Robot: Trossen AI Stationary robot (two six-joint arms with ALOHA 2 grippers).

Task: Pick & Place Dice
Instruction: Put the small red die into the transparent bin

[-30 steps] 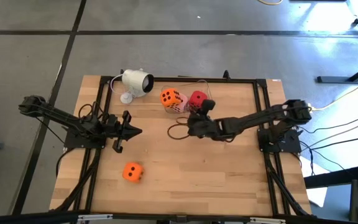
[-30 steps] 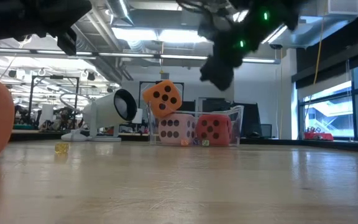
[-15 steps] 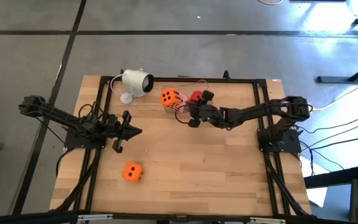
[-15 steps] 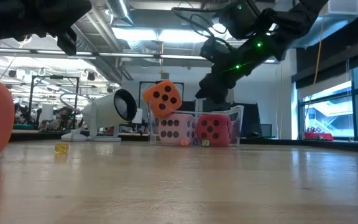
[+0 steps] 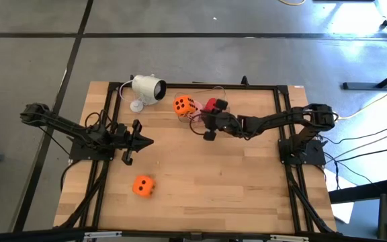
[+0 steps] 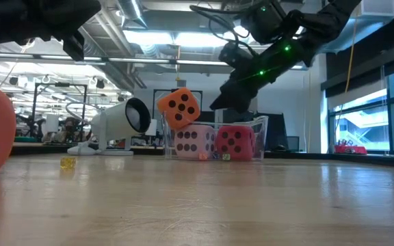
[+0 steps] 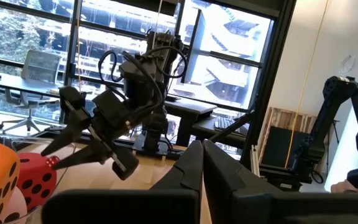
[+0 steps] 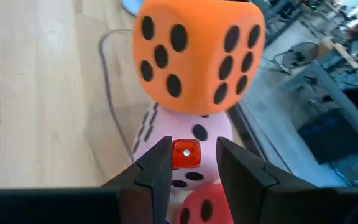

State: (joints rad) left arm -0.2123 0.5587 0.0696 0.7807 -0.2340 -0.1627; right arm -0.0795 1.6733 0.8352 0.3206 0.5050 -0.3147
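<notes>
High view: wooden desk (image 5: 247,195) has wide bare room across its near half and right side; clutter sits along the far edge only. Left tool (image 5: 142,141) hangs over the left-centre, fingers closed on nothing, well apart from everything. Right tool (image 5: 208,125) reaches in from the right, just beside the dice cluster at the far edge; in the right wrist view its fingers stand apart with a small red cube (image 8: 184,154) showing in the gap, contact not clear. One orange die (image 5: 143,186) lies alone on the near-left desk, free room all round. Second orange die (image 6: 178,107) sits tilted atop the pink die (image 6: 191,141), red die (image 6: 234,142) just beside it, both inside a clear container (image 6: 262,135). Dice look soft, dark pips. White camera (image 5: 148,88) on its stand sits left of the cluster, near the far edge. Low view cuts off the lone orange die at the frame edge; from above, the right tool hides part of the red die. Tiny coloured bits by the container are too small to identify.
</notes>
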